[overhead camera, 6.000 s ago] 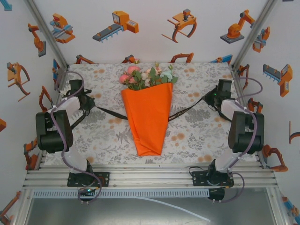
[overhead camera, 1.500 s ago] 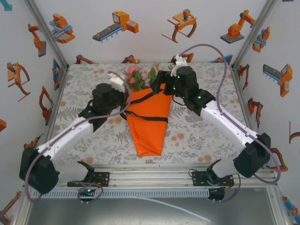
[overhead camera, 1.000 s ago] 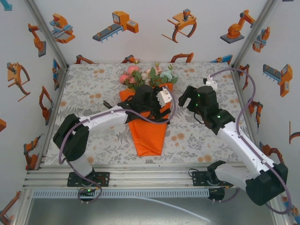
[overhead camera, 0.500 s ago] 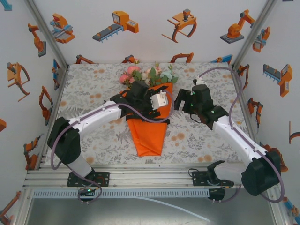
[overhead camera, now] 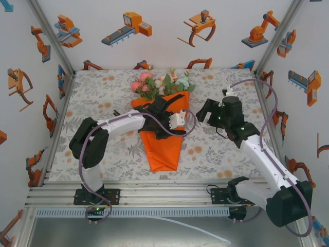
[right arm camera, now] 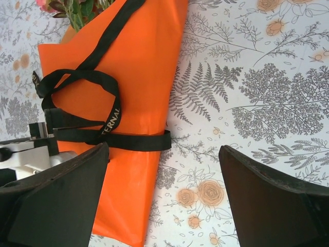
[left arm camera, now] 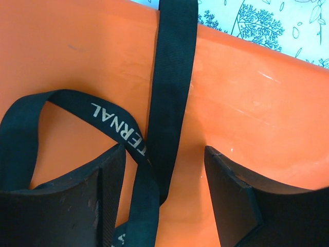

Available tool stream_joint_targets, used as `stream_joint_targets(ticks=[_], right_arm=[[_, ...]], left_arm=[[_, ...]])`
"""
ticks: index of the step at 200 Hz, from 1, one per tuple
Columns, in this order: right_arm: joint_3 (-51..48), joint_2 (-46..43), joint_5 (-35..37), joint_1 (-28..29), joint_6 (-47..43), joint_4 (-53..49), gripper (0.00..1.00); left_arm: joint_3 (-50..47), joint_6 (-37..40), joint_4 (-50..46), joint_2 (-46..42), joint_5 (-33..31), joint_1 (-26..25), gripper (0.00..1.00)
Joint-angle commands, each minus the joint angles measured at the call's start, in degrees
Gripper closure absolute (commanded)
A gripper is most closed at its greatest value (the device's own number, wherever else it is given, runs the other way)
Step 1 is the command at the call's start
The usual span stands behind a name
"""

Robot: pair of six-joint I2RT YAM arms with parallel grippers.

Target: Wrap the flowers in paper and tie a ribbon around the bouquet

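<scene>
Ribbon [left arm camera: 172, 103] on the bouquet [overhead camera: 163, 146]: straddling its crossed strands with spread left fingers [left arm camera: 61, 206], likely for pinching against the paper [left arm camera: 257, 103]; hovering right fingers [right arm camera: 56, 200] spread, empty, aside for clearance.

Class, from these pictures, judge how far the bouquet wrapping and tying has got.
Done: the pink and cream artificial flowers sit in the bright orange paper cone. In hand: the black fabric ribbon crosses the cone in a loose loop, the left fingers open astride it. Left: tightening it into a knot.
</scene>
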Motion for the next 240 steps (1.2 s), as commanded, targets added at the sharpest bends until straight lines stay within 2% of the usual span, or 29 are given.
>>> stream_joint_targets(ticks=[1, 15, 28, 38, 68, 97, 120, 131, 166, 178, 197, 212, 240], right_arm=[[-0.6, -0.5, -1.7, -0.6, 0.8, 0.8, 0.22], [-0.6, -0.4, -2.1, -0.8, 1.1, 0.8, 0.22], [-0.7, -0.8, -2.3, -1.0, 1.3, 0.8, 0.22], [-0.8, -1.2, -2.4, -1.1, 1.3, 0.8, 0.22], [-1.3, -2.7, -1.9, -1.7, -0.9, 0.8, 0.22], [-5.8, -3.6, -6.5, -1.7, -9.6, 8.9, 0.24], [-8.8, -1.7, -15.8, -1.4, -18.9, 17.3, 0.24], [-9.3, 0.1, -20.9, -0.3, -25.8, 20.3, 0.26], [-10.9, 4.7, -27.0, 8.1, -53.3, 25.6, 0.24], [-11.3, 7.5, -29.4, 10.1, -60.0, 28.4, 0.23], [-10.7, 12.2, -29.8, 12.3, -66.2, 32.3, 0.23], [-11.5, 15.6, -29.3, 12.6, -66.5, 39.5, 0.23], [-11.8, 22.1, -32.8, 12.6, -69.3, 48.5, 0.27]], left_arm=[[2.6, 1.6, -0.9, 1.8, 2.1, 0.4, 0.41], [3.3, 2.2, -1.2, 3.5, 0.7, 0.2, 0.48], [3.6, 2.6, -1.1, 4.6, -1.0, 0.1, 0.66], [3.5, 2.7, -0.7, 4.9, -1.7, 0.2, 0.74], [2.5, 0.2, 1.1, 2.0, 1.7, 0.9, 1.0], [3.9, -10.1, 0.3, -2.3, 9.3, 3.2, 1.0], [4.1, -17.1, -0.7, -4.4, 14.1, 5.3, 1.0], [3.5, -18.7, -0.7, -5.1, 14.7, 6.0, 1.0], [3.1, -21.1, -2.3, -6.1, 17.0, 7.8, 1.0], [2.9, -21.9, -1.9, -6.5, 18.0, 8.2, 1.0], [2.7, -22.3, -1.4, -6.7, 19.0, 8.5, 1.0], [2.8, -22.2, -1.4, -6.6, 19.3, 8.6, 1.0], [2.4, -21.8, -1.2, -6.7, 19.6, 8.7, 1.0]])
